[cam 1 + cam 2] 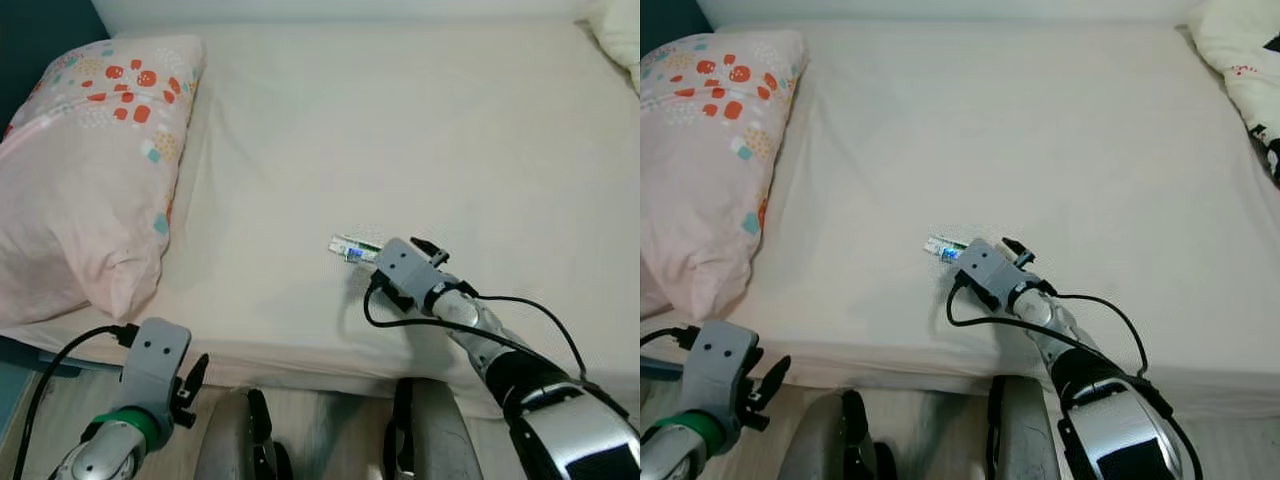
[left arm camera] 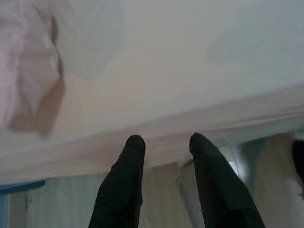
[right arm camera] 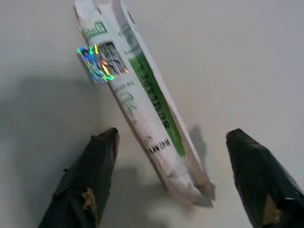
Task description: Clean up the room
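Note:
A small white and green packet (image 1: 352, 248) with a shiny hologram patch lies on the cream bed sheet (image 1: 400, 130). My right gripper (image 3: 175, 156) is open, its two black fingers (image 3: 88, 178) standing on either side of the packet (image 3: 142, 104), just above the sheet. In the head views the right wrist (image 1: 405, 268) sits just to the right of the packet (image 1: 945, 247). My left gripper (image 2: 166, 142) is open and empty, held low in front of the mattress edge, and its wrist (image 1: 155, 365) sits at the lower left.
A pink pillow (image 1: 90, 160) with red and teal dots lies on the bed's left side. Another white cushion (image 1: 1240, 60) sits at the far right corner. The mattress edge (image 1: 300, 360) runs across in front of me, with pale wood floor (image 2: 66, 199) below.

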`<state>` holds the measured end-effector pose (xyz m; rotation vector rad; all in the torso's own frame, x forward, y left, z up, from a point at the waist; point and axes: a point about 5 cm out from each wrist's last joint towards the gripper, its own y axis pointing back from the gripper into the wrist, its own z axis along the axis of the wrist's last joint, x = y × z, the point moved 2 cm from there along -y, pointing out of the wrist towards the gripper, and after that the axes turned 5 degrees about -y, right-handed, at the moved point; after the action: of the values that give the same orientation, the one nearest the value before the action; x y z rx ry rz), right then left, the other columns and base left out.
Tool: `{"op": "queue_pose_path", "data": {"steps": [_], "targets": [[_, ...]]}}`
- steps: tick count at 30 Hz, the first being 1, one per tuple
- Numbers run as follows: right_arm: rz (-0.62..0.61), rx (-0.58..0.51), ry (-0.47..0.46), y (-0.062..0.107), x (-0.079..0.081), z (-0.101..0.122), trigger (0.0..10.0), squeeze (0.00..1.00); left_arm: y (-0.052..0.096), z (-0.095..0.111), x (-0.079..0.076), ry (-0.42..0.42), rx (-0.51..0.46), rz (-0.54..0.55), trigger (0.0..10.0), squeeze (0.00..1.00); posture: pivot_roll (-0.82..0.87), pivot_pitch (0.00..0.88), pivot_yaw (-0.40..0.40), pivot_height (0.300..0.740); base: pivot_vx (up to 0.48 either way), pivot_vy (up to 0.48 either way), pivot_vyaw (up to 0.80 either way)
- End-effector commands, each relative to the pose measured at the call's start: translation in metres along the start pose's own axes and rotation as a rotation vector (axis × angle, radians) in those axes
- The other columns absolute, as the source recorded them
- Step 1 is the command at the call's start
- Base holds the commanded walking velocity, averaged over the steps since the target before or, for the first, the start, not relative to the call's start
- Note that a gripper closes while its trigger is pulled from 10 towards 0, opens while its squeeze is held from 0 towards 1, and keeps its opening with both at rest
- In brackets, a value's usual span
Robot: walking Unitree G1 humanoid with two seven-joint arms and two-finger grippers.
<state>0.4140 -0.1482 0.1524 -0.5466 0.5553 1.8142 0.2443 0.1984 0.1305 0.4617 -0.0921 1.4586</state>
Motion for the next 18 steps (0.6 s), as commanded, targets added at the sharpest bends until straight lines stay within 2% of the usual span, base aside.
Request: {"op": "queue_pose_path", "data": {"steps": [1,13,17,18], "targets": [[0.036,0.054,-0.042,0.002,0.012,-0.012,0.0,0.0,0.006,-0.01,0.005,0.002,0.051,0.014,10.0,0.0,0.21,0.387,0.155,0.595,0.0,0.0,0.0],[0.057,0.12,-0.172,0.002,0.015,-0.018,0.0,0.0,0.011,-0.012,0.008,0.006,0.068,0.03,10.0,0.0,0.21,0.379,0.15,0.595,0.0,0.0,0.0],[0.071,0.156,-0.278,0.004,0.015,-0.024,0.0,0.0,0.009,-0.011,0.007,0.011,0.066,0.03,10.0,0.0,0.2,0.374,0.147,0.595,0.0,0.0,0.0],[0.071,0.156,-0.278,0.004,0.015,-0.024,0.0,0.0,0.009,-0.011,0.007,0.011,0.066,0.03,10.0,0.0,0.2,0.374,0.147,0.595,0.0,0.0,0.0]]}}
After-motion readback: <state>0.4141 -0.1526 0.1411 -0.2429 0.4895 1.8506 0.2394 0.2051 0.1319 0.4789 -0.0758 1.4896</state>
